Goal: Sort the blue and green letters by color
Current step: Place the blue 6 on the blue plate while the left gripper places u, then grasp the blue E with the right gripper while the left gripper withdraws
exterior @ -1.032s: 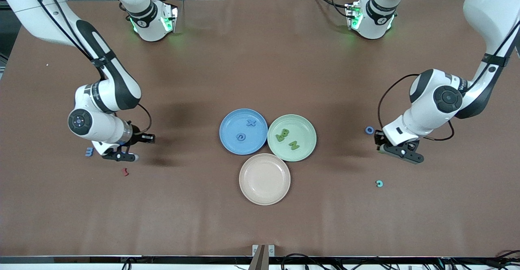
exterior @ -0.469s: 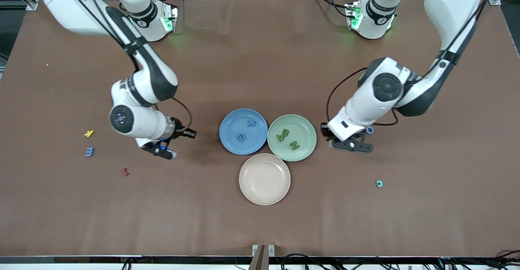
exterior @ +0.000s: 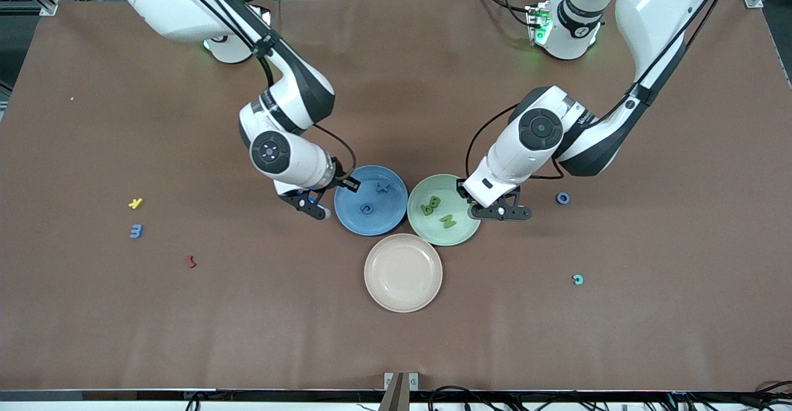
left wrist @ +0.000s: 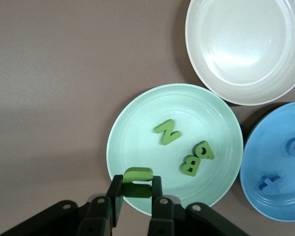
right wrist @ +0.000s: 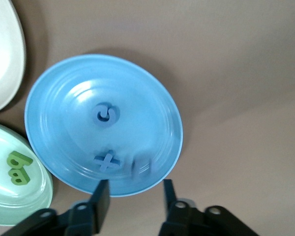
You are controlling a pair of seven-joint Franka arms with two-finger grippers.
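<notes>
Jaws of the left gripper pinch a green letter over the rim of the green plate, where a green N and two more green letters already lie. Jaws of the right gripper stand apart over the edge of the blue plate, with a blurred blue piece just below them, apparently dropping beside the blue plus and a curled blue letter. Left to sort, by the look of it: a blue letter toward the right arm's end of the table, and a blue ring toward the left arm's end.
</notes>
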